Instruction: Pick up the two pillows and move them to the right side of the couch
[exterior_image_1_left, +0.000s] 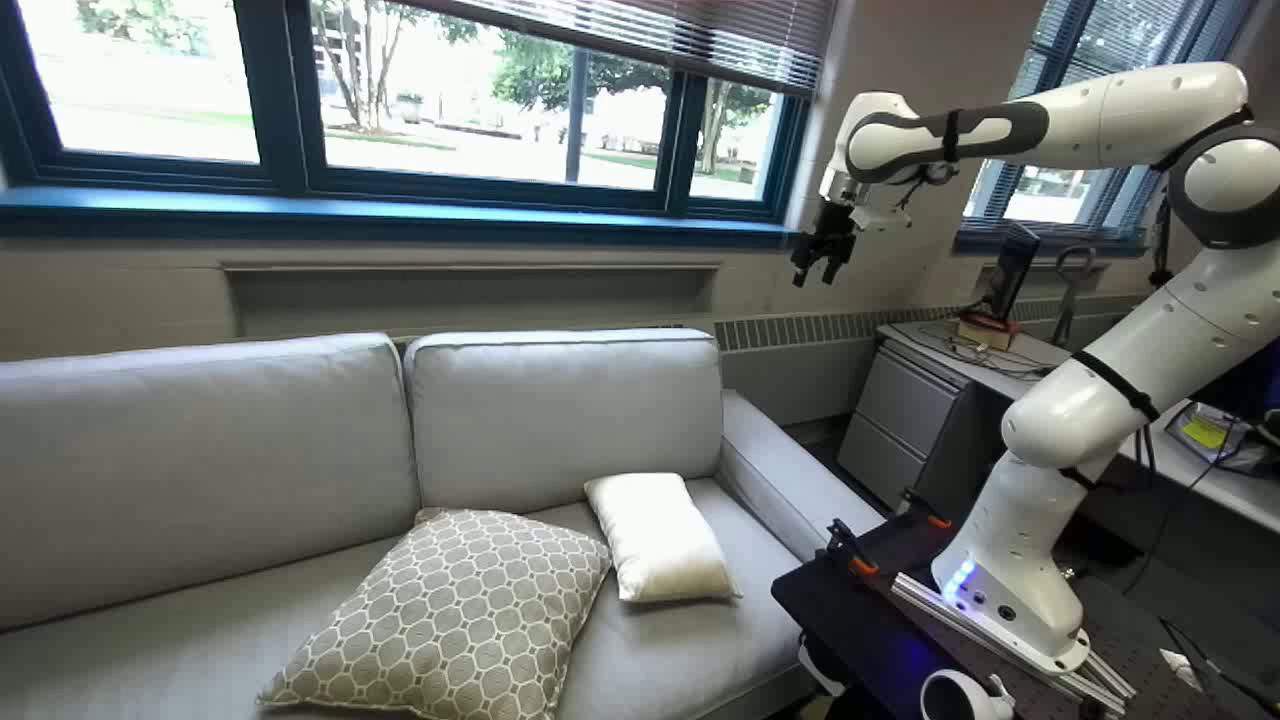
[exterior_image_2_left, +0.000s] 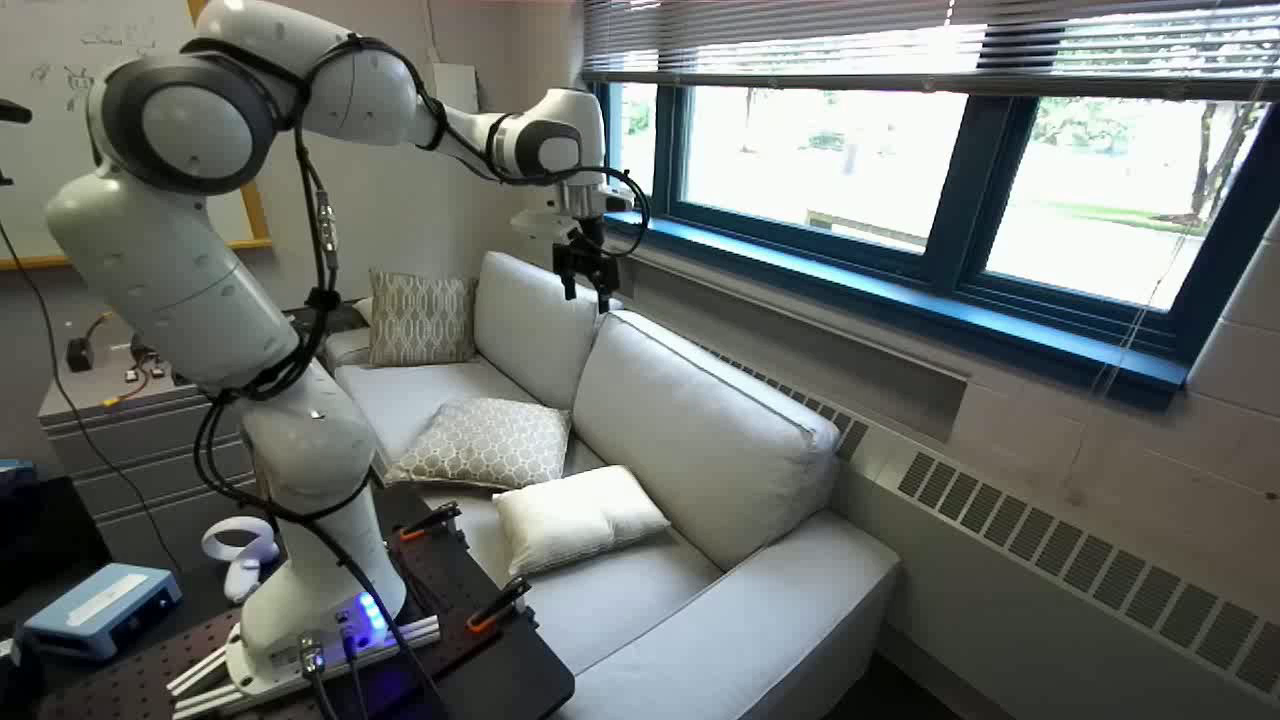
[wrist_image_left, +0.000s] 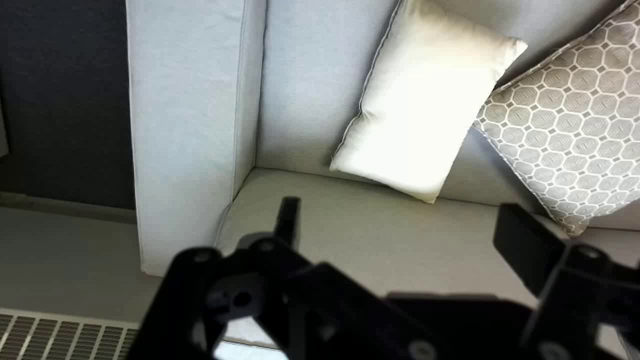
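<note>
Above the back of the long, pale beige-grey upholstered couch (exterior_image_1_left: 700, 655), your black two-fingered gripper (exterior_image_1_left: 814, 277) hangs with its fingers spread well apart and nothing between them. Two task objects rest on the seat: the small, rectangular cream-white fabric pillow (exterior_image_1_left: 660, 540) lies nearer the pale upholstered armrest (exterior_image_1_left: 795, 480) seen in all three views, and the large, square tan fabric cushion with cream lattice (exterior_image_1_left: 450, 615) lies just beside it; whether they touch, you cannot tell. A further tan patterned fabric cushion (exterior_image_2_left: 420, 320) stands at the far end, visible in an exterior view. Expect both task objects to be light, soft and not fragile. The pillow should compress readily, though its smooth-looking cover may slip; you would do well to pinch deep across a narrow end. The cushion, broader and plump, probably exceeds your finger span, so take a corner or seamed edge and allow for sag. As to containers, the grey two-drawer metal-looking cabinet (exterior_image_1_left: 893, 420) has its drawers pushed in; you cannot see their contents.
</note>
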